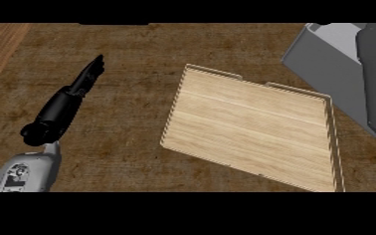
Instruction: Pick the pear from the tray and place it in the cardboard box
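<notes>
Showing tray (249, 129) bare, pear seemingly hidden

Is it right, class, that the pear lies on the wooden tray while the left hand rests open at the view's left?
Not quite. The head view shows no pear on the wooden tray; its surface is bare. The left hand does rest open at the view's left.
</notes>
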